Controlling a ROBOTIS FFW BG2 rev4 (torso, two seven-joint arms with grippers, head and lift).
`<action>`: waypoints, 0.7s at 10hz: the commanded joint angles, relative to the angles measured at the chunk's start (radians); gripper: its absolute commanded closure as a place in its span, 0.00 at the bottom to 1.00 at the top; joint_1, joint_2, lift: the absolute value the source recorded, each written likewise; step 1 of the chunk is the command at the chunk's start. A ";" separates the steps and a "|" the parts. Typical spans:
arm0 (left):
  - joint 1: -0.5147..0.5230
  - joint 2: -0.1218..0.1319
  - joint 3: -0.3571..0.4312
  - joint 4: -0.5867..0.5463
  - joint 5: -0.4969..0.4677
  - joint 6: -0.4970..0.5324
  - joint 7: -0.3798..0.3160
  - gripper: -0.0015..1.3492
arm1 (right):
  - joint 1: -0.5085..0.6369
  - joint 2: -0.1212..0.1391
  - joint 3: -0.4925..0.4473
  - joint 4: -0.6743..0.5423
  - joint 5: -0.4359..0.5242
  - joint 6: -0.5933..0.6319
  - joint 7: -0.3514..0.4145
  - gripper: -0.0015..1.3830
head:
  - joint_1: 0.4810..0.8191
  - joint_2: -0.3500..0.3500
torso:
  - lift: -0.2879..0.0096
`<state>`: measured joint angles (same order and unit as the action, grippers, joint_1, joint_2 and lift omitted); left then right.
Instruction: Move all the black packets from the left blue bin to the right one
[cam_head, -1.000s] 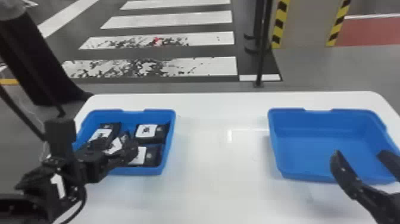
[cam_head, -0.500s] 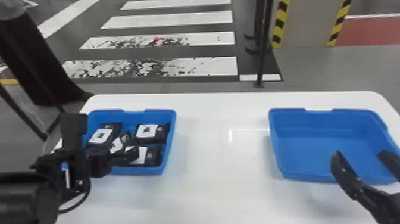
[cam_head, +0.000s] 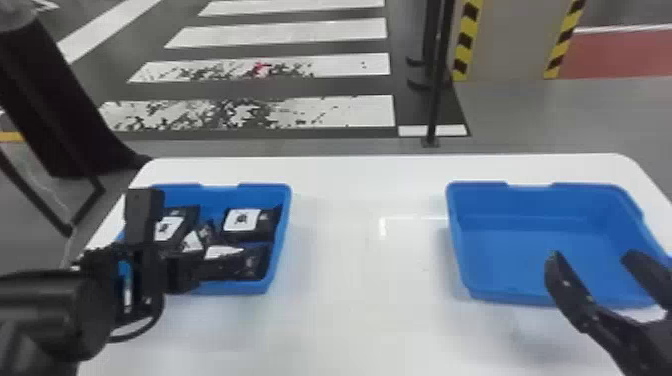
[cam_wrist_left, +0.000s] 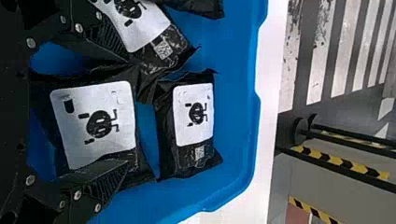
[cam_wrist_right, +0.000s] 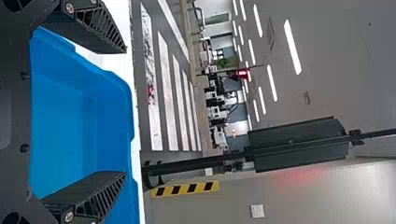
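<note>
Left gripper (cam_wrist_left: 127, 111), spread in the left bin (cam_head: 231, 288)'s near half, might pinch two packets (cam_wrist_left: 98, 123) (one finger (cam_wrist_left: 111, 41) overlaps the neighbour (cam_wrist_left: 163, 51)); right gripper (cam_head: 591, 256) spread.

From here, the left gripper (cam_head: 192, 272) hides the near left corner of the left blue bin (cam_head: 286, 215). A black packet (cam_wrist_left: 201, 7) in it is cut off by the left wrist view's edge; well right of the bin, the head view crops the right gripper (cam_head: 592, 256).
</note>
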<state>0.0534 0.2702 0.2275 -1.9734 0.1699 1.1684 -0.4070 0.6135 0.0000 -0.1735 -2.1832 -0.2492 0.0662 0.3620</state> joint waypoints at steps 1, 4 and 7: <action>-0.009 0.003 -0.010 0.006 -0.018 0.017 -0.009 0.54 | 0.000 0.001 0.002 0.000 0.000 0.000 0.000 0.07 | 0.63 0.66 | 0.35; -0.004 0.010 0.008 -0.004 -0.072 -0.035 -0.055 0.89 | 0.000 0.001 0.004 0.003 0.000 0.000 0.000 0.07 | 0.63 0.67 | 0.35; 0.042 0.024 0.044 -0.143 -0.072 0.022 -0.082 0.89 | 0.000 0.001 0.006 0.000 0.000 0.000 0.000 0.07 | 0.63 0.69 | 0.35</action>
<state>0.0858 0.2934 0.2606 -2.0872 0.0978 1.1766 -0.4883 0.6135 0.0000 -0.1676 -2.1808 -0.2493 0.0662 0.3620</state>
